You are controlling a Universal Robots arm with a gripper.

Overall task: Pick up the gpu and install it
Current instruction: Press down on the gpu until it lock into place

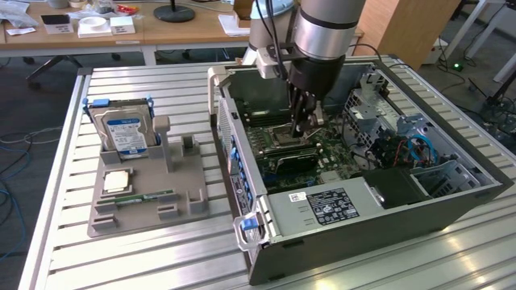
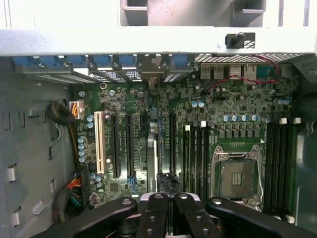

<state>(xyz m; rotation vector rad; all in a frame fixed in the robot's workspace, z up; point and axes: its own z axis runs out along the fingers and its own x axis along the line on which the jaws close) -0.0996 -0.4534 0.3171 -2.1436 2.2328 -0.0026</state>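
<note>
Daylight was even and bright across the slatted table (image 1: 161, 254), with soft glare there. The case interior (image 2: 34, 163) sat dimmer, slightly soft.

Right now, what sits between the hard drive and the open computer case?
In the exterior view, the grey holder's upright posts stand between the hard drive and the computer case, then bare slatted table.

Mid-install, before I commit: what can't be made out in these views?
What the shut end effector holds, if anything: wrist view, its own fingers cover the contact.
The motherboard slot under it: exterior view, the arm blocks it.
The hard drive's label text: exterior view, too small.
</note>
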